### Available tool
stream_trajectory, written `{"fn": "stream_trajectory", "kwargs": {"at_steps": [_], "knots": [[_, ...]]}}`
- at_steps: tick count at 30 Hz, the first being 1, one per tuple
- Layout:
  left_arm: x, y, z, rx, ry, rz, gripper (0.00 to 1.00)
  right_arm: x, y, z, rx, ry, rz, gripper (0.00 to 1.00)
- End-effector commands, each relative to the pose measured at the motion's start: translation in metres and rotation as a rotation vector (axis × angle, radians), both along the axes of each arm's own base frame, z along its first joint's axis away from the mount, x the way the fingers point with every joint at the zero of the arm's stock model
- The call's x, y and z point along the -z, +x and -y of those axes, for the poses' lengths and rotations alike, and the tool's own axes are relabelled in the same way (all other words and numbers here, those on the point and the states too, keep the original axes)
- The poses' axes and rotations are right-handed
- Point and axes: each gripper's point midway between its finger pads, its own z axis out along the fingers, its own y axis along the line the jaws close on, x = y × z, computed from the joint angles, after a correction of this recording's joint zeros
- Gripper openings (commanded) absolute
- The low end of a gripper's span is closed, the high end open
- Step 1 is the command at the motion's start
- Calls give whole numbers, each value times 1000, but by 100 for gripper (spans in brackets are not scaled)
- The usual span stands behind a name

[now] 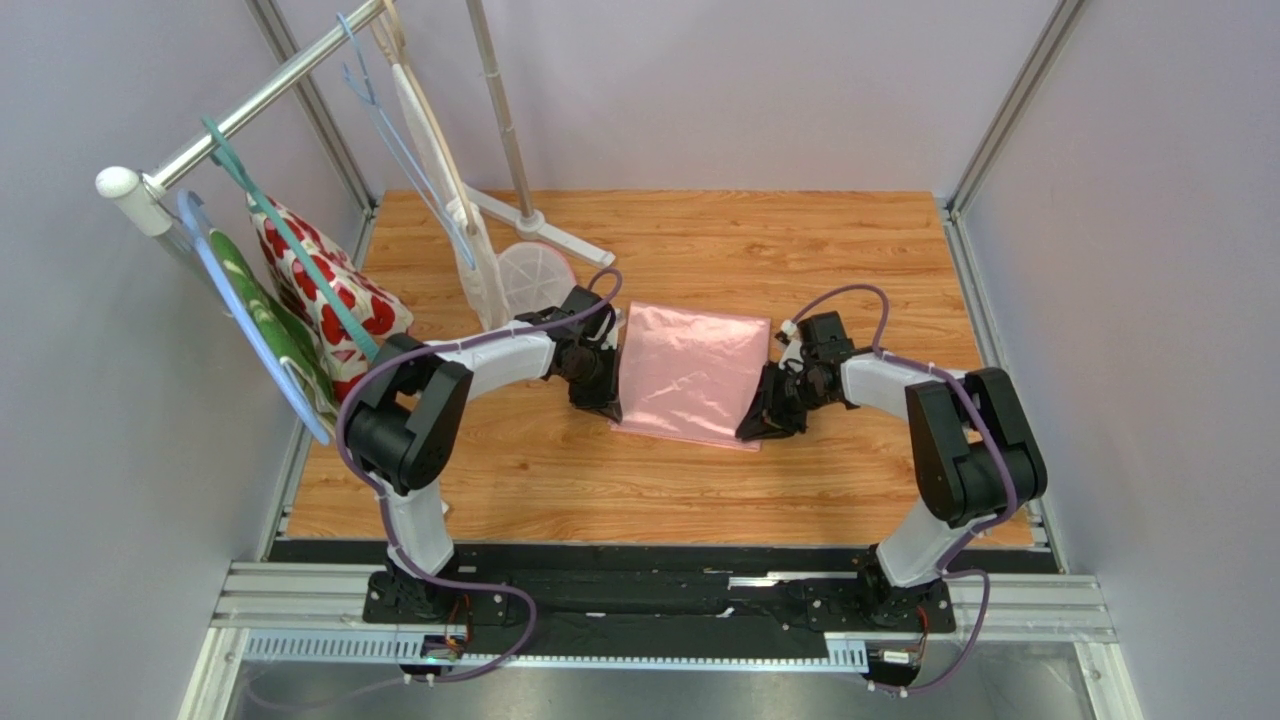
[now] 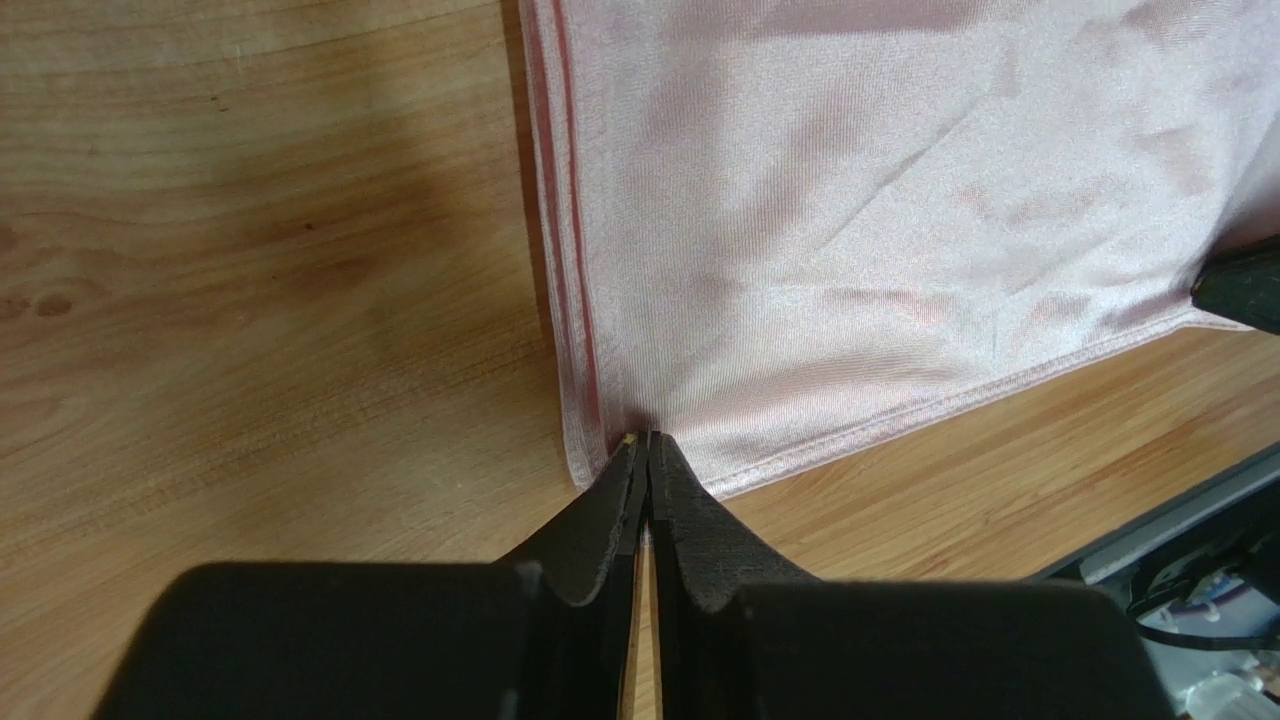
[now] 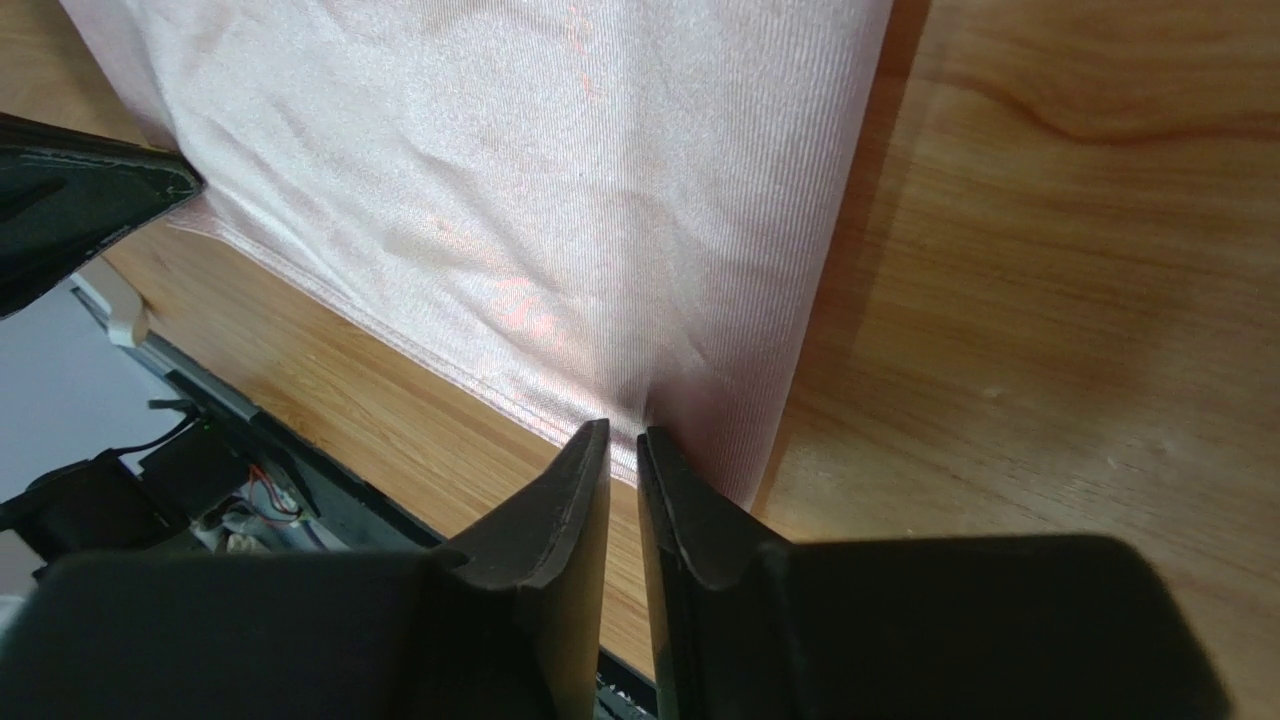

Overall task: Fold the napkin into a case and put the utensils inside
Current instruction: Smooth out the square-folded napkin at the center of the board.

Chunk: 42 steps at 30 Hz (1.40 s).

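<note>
Satiny pink cloth napkin (image 1: 688,372), matt wooden table (image 1: 721,240)

The thin, square, light-pink cloth napkin (image 1: 688,372) is plain, with a faint sheen. The wooden counter (image 1: 721,240) shows orange-brown grain. A hanging white cloth (image 1: 323,293) bears red flowers. The left gripper (image 2: 643,450) and right gripper (image 3: 619,438) are matte black.

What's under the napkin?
Bare wooden table shows around the napkin; it lies flat, no bulges. Its left edge shows stacked layers. Anything between or beneath them is covered.
</note>
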Motion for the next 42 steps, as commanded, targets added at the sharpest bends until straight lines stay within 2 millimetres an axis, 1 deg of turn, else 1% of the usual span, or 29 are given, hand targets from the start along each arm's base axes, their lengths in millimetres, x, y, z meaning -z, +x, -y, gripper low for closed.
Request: {"fn": "stream_trajectory", "kwargs": {"at_steps": [1,3,4,6,7,9,10,11,13,14,15,16,17,18,19,20,21,22,23,24,25,27,30,31,33,35,36,41,42], "knots": [[15,1,-16,-33,73,5,10,-5,2,12,-1,17,75,26],[14,2,-18,-44,80,19,10,-4,0,19,14,8,74,36],[13,2,-19,-43,78,23,10,-10,2,22,25,3,94,39],[-1,3,-16,-32,56,48,10,-19,5,25,34,-1,115,48],[-11,7,-12,-29,40,69,11,-33,14,25,42,1,161,51],[-35,11,0,-9,-34,99,12,-48,27,23,61,13,204,61],[-49,17,9,-8,-74,121,12,-62,41,21,72,22,247,63],[-60,19,18,3,-123,122,13,-65,47,18,74,31,254,64],[-86,34,36,5,-205,168,15,-76,63,13,85,60,269,66],[-94,39,41,4,-229,177,16,-84,77,9,91,72,286,66],[-99,47,46,-1,-246,194,16,-87,87,7,101,86,299,67],[-113,57,56,3,-285,220,18,-90,94,4,100,98,311,68],[-120,64,62,-4,-317,224,18,-92,110,1,104,105,322,69],[-115,73,70,-3,-331,219,18,-93,118,-1,106,113,328,70],[-130,89,78,-1,-360,261,18,-96,126,-4,110,125,333,73],[-131,98,83,-6,-370,272,18,-96,133,-5,117,133,337,75],[-120,110,89,-17,-369,276,18,-99,148,-9,120,154,366,79],[-126,123,94,-28,-390,302,18,-101,154,-14,124,179,362,79],[-124,130,98,-41,-405,300,18,-103,160,-16,126,190,369,80],[-114,141,103,-50,-414,305,17,-102,171,-19,126,207,377,80],[-116,150,106,-58,-426,324,17,-105,175,-23,128,234,371,80],[-107,164,108,-84,-427,349,17,-108,186,-28,130,270,393,80],[-99,176,107,-99,-443,377,17,-106,196,-37,124,326,391,80],[-96,176,107,-98,-447,377,16,-99,198,-38,125,337,376,81],[-92,183,104,-111,-455,392,21,-100,205,-41,130,364,394,83],[-90,186,104,-113,-478,396,26,-92,208,-45,128,383,381,83],[-82,189,103,-118,-477,388,27,-90,211,-45,131,391,383,83],[-66,203,97,-148,-504,375,29,-75,217,-50,130,426,375,83],[-57,204,94,-156,-498,362,29,-75,218,-50,133,430,373,83]]}}
